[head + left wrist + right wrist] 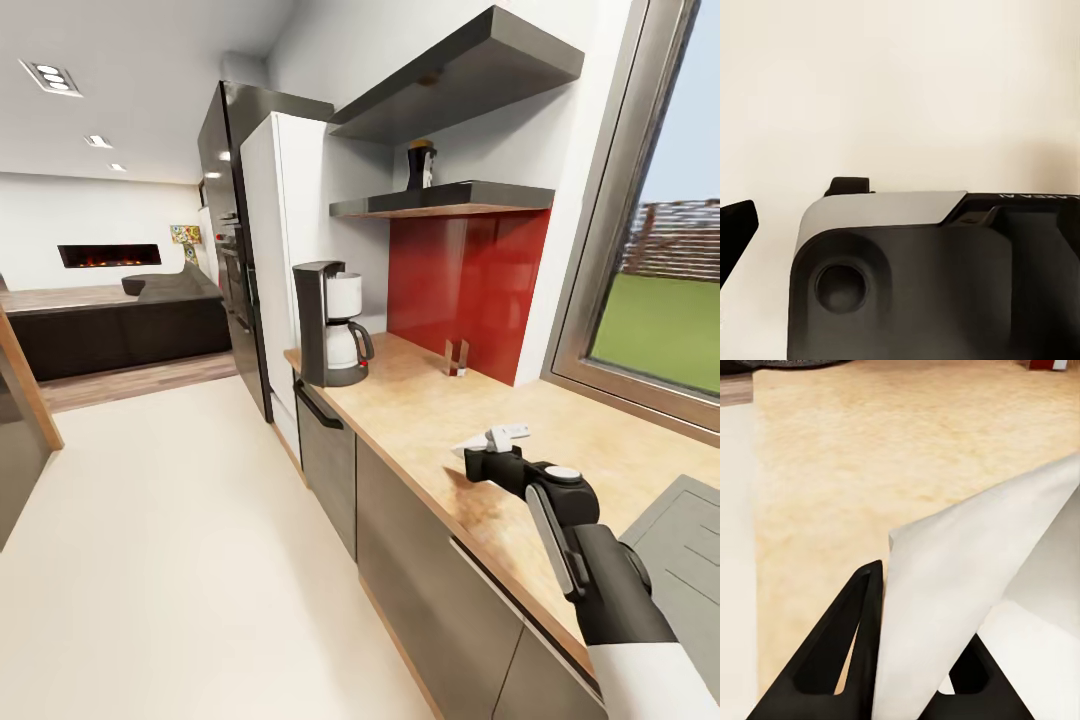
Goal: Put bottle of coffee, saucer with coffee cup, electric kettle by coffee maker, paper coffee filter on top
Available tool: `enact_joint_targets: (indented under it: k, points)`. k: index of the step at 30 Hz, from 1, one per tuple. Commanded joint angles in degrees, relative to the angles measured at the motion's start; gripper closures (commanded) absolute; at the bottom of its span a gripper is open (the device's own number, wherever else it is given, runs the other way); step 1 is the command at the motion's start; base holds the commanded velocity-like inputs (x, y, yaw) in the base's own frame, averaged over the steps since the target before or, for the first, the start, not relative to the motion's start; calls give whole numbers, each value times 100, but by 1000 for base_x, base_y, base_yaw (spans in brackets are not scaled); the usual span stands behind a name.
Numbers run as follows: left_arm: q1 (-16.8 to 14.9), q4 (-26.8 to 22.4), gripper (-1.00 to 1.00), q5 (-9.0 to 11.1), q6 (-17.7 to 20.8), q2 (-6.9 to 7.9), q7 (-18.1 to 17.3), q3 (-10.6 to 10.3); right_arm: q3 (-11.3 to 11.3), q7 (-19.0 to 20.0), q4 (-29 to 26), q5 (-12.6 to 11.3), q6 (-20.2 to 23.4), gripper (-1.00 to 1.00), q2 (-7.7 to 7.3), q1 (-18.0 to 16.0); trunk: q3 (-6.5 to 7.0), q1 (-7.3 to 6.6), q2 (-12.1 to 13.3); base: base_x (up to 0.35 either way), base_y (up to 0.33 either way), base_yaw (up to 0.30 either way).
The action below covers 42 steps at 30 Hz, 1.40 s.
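Right gripper (487,452) is clamped on the paper coffee filter (492,437), held above the counter (420,410) partway between the coffee maker and the sink (680,540). In the right wrist view the filter (967,585) sits pinched between both black fingers (847,652), white sheet fanning out over the wood grain. Coffee maker (331,323) stands upright at the counter's far end, beside the tall white cabinet (290,200). Bottle of coffee (421,164) is on the lower kitchen shelf (450,198), above the red backsplash (465,285). A small clear glass item (457,356) stands on the counter by the backsplash. Left gripper: left wrist view gives dark housing (915,277) against pale floor; can't tell its opening.
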Motion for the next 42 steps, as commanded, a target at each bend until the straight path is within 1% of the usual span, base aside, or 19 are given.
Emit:
enact_joint_targets:
  k: [1, 22, 26, 42]
  points:
    - [2, -9, -100, 2, -7, -3, 2, 17, 4, 6, -15, -13, 30, 100, -4, -4, -5, 0, -3, 0, 0, 0]
    - [2, -3, -100, 2, -7, -3, 2, 16, 4, 6, -51, -16, 30, 100, -4, 3, -5, 0, -3, 0, 0, 0]
    - [2, -6, -100, 2, -7, -3, 2, 19, 4, 6, -51, -16, 30, 100, -2, 3, 67, -88, 157, 0, 0, 0]
    - [2, -3, -100, 2, -7, -3, 2, 13, -4, 8, -51, -16, 30, 100, -4, 3, 67, -88, 157, 0, 0, 0]
